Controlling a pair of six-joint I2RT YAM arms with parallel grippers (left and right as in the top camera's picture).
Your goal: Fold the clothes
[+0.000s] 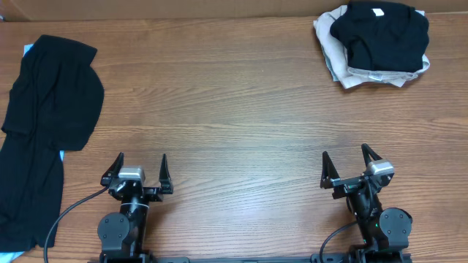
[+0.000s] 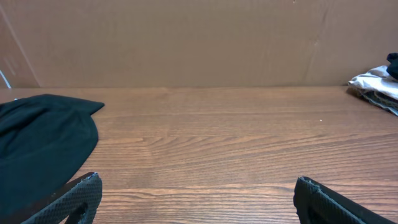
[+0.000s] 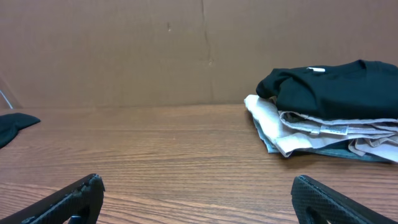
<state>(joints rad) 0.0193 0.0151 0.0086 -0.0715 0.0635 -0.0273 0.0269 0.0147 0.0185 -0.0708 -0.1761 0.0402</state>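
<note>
Two hands sit at the near edge of the worktop (image 1: pixel 234 124), a brown wood-grain surface. The left hand (image 1: pixel 141 162) and the right hand (image 1: pixel 345 155) both have their dark, pointed fingers spread wide and hold nothing.

The clothes lie in two groups, well apart. At the far left is one loose shirt (image 1: pixel 47 124), black, soft and rumpled, stretched out long along the worktop's edge, with a light blue edge (image 1: pixel 28 50) peeking from under it. In the far right corner is one pile (image 3: pixel 311 118). Its black top shirt (image 1: pixel 380 33) is folded roughly square and lies on creased beige layers (image 3: pixel 298 127), at least two, though I cannot tell the exact count. A plain cardboard wall (image 2: pixel 186 43) stands behind.
</note>
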